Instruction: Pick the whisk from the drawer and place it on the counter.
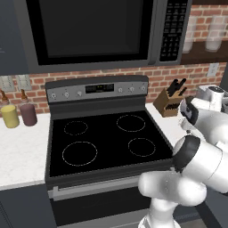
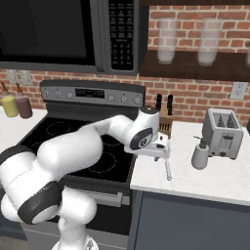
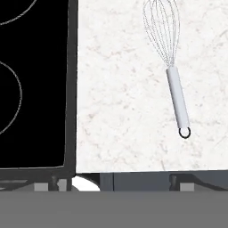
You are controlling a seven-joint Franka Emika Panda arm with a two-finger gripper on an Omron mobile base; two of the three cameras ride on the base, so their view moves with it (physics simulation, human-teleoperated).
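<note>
Whisk lies flat on the desk, upper right of the hand view: wire head toward the top edge, pale handle running down to a small dark ring that ends short of the slab's front edge. In the right base view the same whisk shows as a thin pale stick at centre frame, just below the gripper, on the white stone near the stovetop edge. Nothing bridges gripper and whisk in any view; the hand camera looks straight down on it from above with clear stone all round it, so the gripper holds nothing. How wide its fingers stand, cannot tell: the tips are not resolved in the hand view, and the base views show only a dark blur at the wrist. Drawer not identified with confidence; dark cabinet fronts sit along the bottom of the hand view under the slab edge. Judgement: the grasping step is still to come, whisk resting stable, handle roughly parallel to the stovetop edge, well apart from the soap dispenser and toaster at right of frame. Next move, as I read it, calls for lowering the arm to grasp the whisk, without brushing the knife block behind
</note>
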